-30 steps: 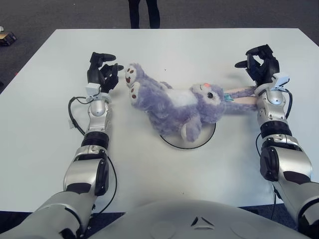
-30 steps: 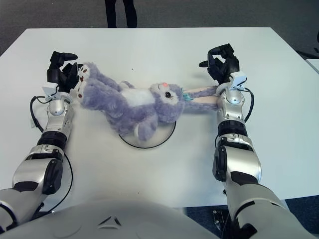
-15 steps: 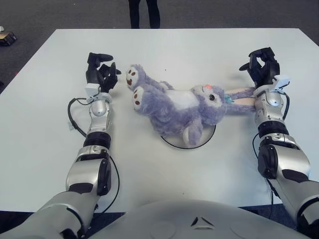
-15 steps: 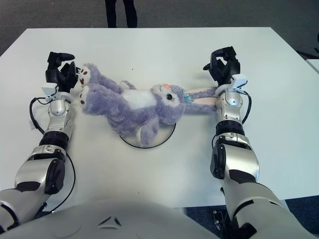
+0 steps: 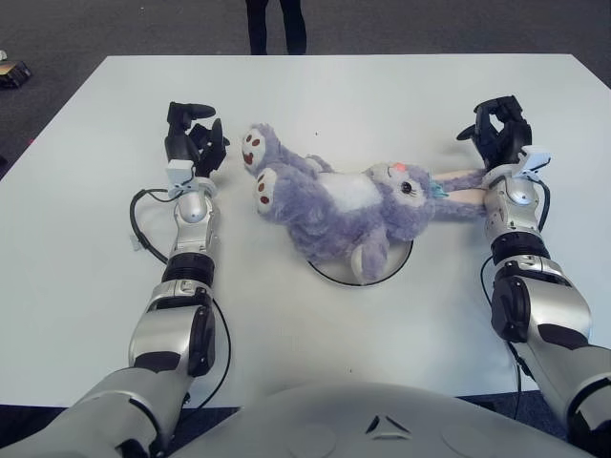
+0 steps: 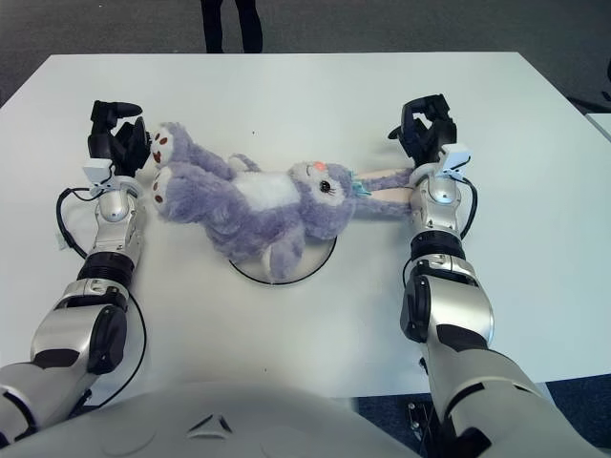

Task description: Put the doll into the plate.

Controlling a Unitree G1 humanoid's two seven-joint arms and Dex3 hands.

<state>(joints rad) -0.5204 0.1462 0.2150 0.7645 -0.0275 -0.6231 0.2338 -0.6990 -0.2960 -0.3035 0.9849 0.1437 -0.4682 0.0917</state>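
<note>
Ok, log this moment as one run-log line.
doll: lying across plate | left hand: mostly closed, beside feet | right hand: mostly closed, by ears

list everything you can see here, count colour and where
doll: 1, purple with white belly and pink ears, lying across the table's middle, feet toward the left hand, ears toward the right hand, body partly over the plate
plate: 1, white with dark rim, table centre, mostly under the doll
table: 1, white, filling the view
person's legs: 1 pair, dark, past the far edge
box: 1, brown, on the floor far left
left hand: 1, black, beside the doll's feet, fingers mostly closed, holding nothing
right hand: 1, black, by the ear tips, fingers mostly closed, holding nothing
</note>
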